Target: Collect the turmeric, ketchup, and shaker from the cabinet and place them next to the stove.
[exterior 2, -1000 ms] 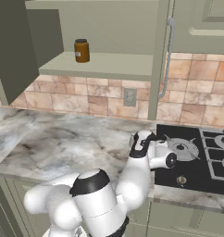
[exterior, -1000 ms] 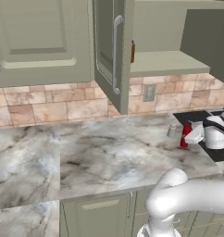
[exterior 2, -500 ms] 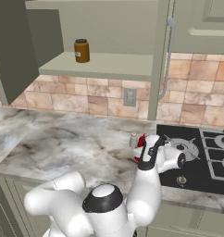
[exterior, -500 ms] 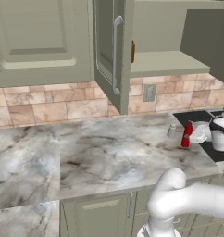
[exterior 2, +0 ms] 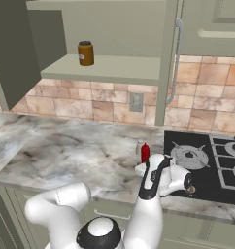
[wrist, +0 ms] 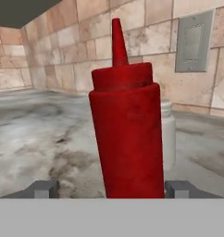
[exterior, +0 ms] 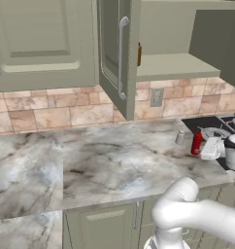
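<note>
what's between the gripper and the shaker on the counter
The ketchup stands upright between the gripper and the shaker, clearest in the hand view.

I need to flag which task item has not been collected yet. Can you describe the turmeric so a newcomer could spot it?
Look at the open sage-green cabinet above the counter. On its shelf stands the turmeric, a small orange-brown jar with a dark lid, alone there, unlike the ketchup and shaker down by the stove.
</note>
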{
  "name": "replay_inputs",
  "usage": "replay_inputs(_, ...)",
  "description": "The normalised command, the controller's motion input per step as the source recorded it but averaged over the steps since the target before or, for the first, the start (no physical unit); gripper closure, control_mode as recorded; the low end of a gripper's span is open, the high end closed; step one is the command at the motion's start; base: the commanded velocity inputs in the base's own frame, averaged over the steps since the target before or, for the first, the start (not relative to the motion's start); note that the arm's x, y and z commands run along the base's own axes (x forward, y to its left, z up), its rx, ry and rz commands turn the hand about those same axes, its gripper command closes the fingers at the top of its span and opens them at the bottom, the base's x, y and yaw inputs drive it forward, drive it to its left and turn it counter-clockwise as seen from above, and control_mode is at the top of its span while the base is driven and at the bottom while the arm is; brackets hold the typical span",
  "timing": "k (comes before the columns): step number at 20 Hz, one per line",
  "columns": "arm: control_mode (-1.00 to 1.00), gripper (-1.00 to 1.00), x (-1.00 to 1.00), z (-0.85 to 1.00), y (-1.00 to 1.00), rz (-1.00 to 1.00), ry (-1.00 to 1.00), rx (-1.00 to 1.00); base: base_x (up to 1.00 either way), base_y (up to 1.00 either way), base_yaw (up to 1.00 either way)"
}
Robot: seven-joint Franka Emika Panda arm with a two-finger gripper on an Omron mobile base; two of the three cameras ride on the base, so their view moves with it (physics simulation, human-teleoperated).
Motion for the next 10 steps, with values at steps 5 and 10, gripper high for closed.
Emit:
replay_inputs(5, -1.00, -1.00, 0.03, 0.24, 0.05, 0.00, 0.00, 0.00, 0.00, 0.00, 0.00)
replay_inputs(10, -1.00, -1.00, 0.00, 0.35, 0.00, 0.00, 0.00, 0.00, 0.00, 0.00, 0.00)
